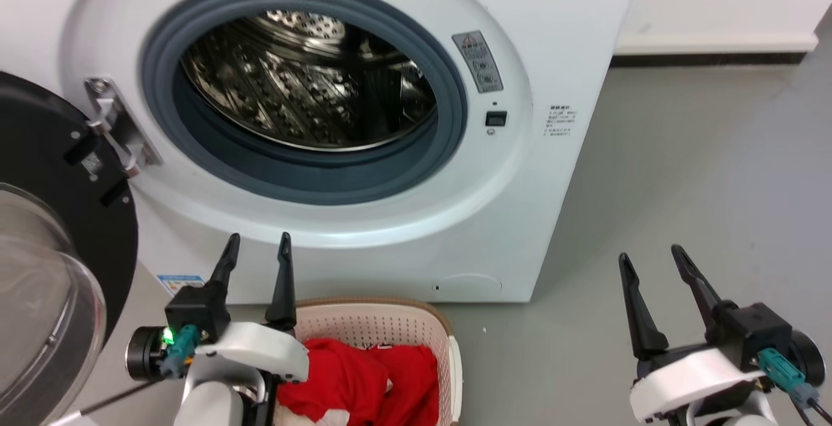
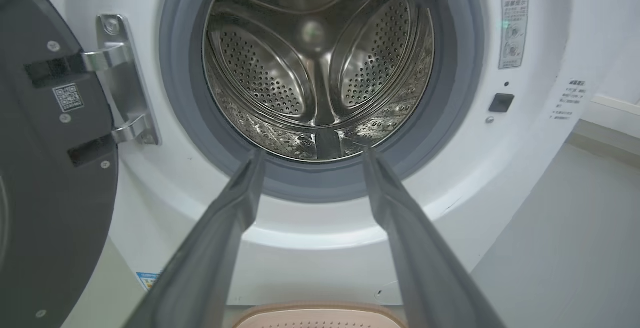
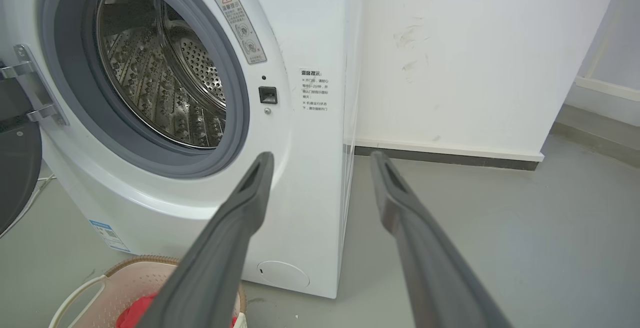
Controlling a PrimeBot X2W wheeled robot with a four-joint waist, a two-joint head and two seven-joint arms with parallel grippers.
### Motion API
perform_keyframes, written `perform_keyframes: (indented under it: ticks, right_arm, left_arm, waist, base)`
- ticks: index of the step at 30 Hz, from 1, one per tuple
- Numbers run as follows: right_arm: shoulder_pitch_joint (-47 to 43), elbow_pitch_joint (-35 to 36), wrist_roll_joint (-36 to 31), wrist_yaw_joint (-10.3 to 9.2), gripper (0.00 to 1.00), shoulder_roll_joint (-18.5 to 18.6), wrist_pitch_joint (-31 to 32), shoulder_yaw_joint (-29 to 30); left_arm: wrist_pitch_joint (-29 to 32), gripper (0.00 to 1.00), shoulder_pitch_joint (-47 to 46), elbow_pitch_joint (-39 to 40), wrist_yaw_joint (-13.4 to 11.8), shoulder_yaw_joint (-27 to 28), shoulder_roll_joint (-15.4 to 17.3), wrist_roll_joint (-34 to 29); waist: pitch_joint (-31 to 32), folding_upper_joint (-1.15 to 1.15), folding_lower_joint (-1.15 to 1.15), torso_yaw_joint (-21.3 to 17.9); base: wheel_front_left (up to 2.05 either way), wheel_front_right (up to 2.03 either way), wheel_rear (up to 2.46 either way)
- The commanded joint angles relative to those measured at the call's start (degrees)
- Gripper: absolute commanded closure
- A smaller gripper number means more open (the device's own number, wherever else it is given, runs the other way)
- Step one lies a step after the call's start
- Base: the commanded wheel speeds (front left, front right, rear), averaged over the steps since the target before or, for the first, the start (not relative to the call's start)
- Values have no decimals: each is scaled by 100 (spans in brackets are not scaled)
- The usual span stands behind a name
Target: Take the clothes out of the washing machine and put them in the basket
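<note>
The white washing machine [image 1: 455,218] stands in front of me, its black-framed glass door [image 1: 45,270] swung open to the left. Its steel drum [image 1: 305,81] holds no fabric that I can see. Red clothes [image 1: 364,380] lie in the cream basket [image 1: 383,322] on the floor below the porthole. My left gripper [image 1: 259,250] is open and empty, raised above the basket's left end. Open and empty as well, my right gripper [image 1: 650,260] hangs over the grey floor to the machine's right. The left wrist view looks straight into the drum [image 2: 320,67] between open fingers [image 2: 235,208].
Grey floor [image 1: 682,185] spreads to the right of the machine, bounded by a white wall with a dark skirting [image 1: 708,58]. The open door with its hinge [image 1: 114,127] takes up the left side. The basket's rim [image 3: 125,268] lies close to the machine's base.
</note>
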State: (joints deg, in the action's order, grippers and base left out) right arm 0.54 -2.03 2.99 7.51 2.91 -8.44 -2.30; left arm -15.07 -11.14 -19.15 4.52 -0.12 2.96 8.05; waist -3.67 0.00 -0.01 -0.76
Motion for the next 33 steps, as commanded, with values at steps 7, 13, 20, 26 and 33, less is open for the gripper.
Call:
perform_keyframes:
  ticks: [7, 13, 20, 26, 33]
  right_arm:
    - [-346, 63, -74, -4, 0, -6, 105, 214]
    - [-550, 130, -100, -4, 0, -6, 182, 280]
    - [-667, 187, -77, -4, 0, -6, 241, 260]
    - [-676, 244, -80, -4, 0, -6, 275, 236]
    - [-709, 274, -40, -4, 0, -6, 270, 218]
  left_arm:
    - [-14, 0, 537, 661, -56, -246, 12, -290]
    - [10, 0, 942, 940, -153, -269, 72, -335]
    - [142, 0, 1205, 1135, -225, -245, 144, -292]
    - [202, 0, 1207, 1210, -256, -233, 181, -252]
    - [259, 0, 1259, 1253, -315, -231, 204, -211]
  waist:
    - [473, 0, 1, 51]
    - [637, 0, 1, 57]
    - [717, 0, 1, 67]
    - [699, 0, 1, 49]
    - [663, 0, 1, 27]
  base:
    - [0, 0, 0]
    - [0, 0, 0]
    - [0, 0, 0]
    - [0, 0, 0]
    - [0, 0, 0]
